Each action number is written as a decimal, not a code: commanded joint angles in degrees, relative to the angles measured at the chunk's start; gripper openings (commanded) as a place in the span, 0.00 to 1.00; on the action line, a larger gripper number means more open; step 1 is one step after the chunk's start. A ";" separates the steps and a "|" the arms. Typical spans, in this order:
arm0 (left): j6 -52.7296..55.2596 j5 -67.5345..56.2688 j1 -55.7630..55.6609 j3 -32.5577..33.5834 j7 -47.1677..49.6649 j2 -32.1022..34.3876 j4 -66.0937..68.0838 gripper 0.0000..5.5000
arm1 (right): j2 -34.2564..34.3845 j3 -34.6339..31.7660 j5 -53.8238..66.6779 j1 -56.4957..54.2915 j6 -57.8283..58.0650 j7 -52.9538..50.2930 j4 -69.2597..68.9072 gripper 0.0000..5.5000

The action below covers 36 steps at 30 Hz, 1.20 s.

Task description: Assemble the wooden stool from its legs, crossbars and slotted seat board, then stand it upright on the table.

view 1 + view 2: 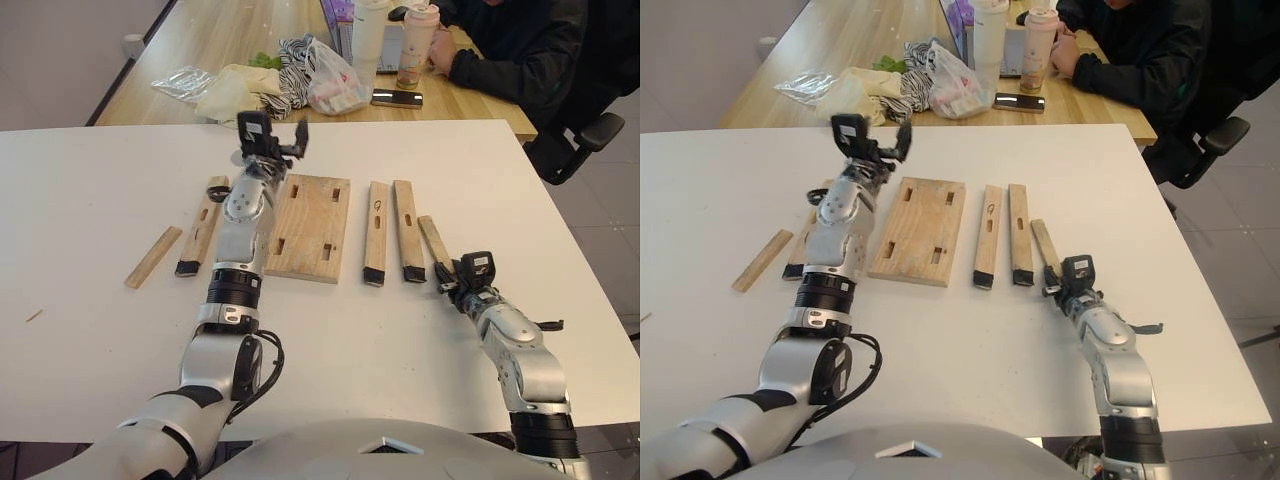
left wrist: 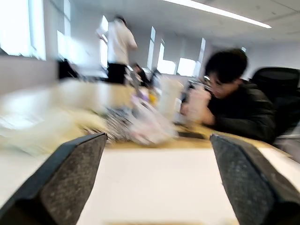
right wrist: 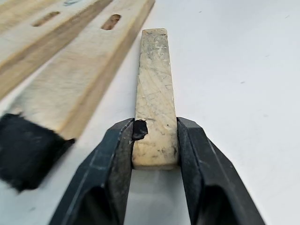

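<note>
The slotted seat board (image 1: 308, 228) lies flat mid-table. Two legs (image 1: 205, 225) with black feet lie to its left, beside a loose crossbar (image 1: 153, 256). On the board's right lie two more slotted legs (image 1: 376, 232) (image 1: 407, 230), then a second crossbar (image 1: 434, 240). My left gripper (image 1: 285, 138) is raised over the board's far left corner, open, with nothing between its pads (image 2: 70, 183). My right gripper (image 3: 154, 140) is low on the table, shut on the near end of the second crossbar (image 3: 154, 93), which still rests on the tabletop.
Behind the white table (image 1: 90, 190) stands a wooden table (image 1: 200, 40) with plastic bags (image 1: 330, 80), bottles (image 1: 415, 45) and a phone (image 1: 396, 97); a person sits there. The white table's right edge (image 1: 585, 250) runs close to my right arm.
</note>
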 commanded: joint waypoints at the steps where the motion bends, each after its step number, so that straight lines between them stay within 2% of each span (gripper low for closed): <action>1: 22.08 -21.62 2.14 4.90 -6.96 -3.01 -9.42 0.73 | 1.22 3.58 -1.38 -12.45 -11.70 2.01 0.76 0.24; 6: 36.18 -34.20 2.72 6.77 -5.92 -4.35 -14.80 0.73 | 6.39 9.00 3.32 -17.92 -13.45 7.46 2.74 0.24; 12: 37.95 -38.13 1.45 10.17 -0.84 -5.54 -13.18 0.73 | 7.09 11.77 4.50 -16.45 -12.20 9.62 0.25 0.24; 36: 35.20 -40.36 -1.29 14.05 0.43 -4.91 -9.80 0.10 | 6.90 12.08 4.83 -16.33 -10.86 9.95 -0.17 0.24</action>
